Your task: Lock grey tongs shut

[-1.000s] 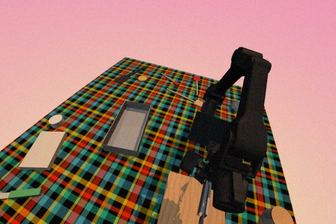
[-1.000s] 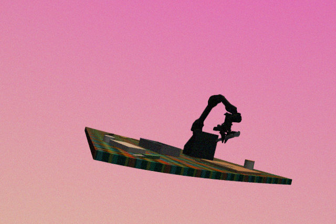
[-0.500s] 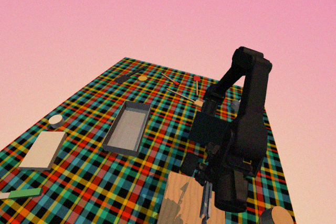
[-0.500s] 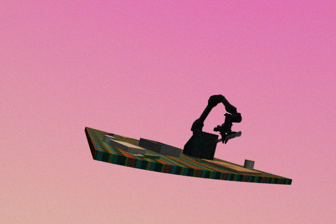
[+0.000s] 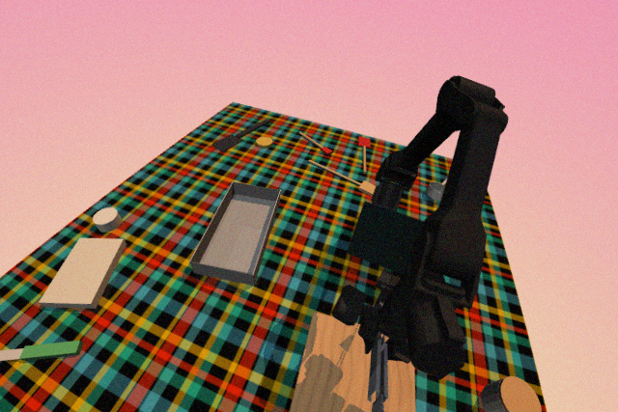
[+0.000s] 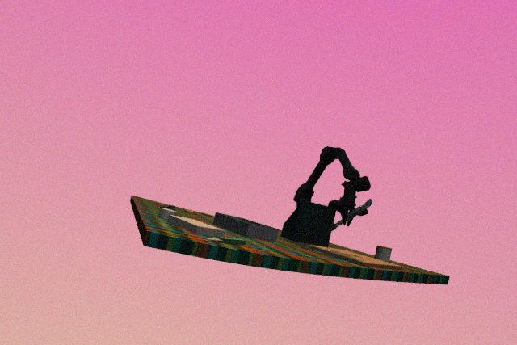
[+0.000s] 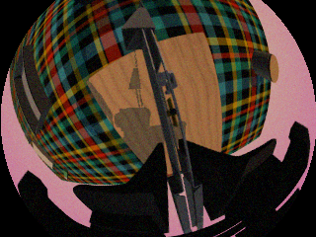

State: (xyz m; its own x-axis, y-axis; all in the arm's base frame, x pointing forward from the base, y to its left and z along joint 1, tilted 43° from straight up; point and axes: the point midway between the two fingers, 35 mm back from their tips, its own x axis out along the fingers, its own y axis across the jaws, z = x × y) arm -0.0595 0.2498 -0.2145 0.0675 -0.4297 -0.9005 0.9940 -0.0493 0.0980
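Knife: green-handled (image 5: 51, 349), we see it on the table.
Slab: cream (image 5: 85, 271) (image 6: 195, 223), we note it lying flat.
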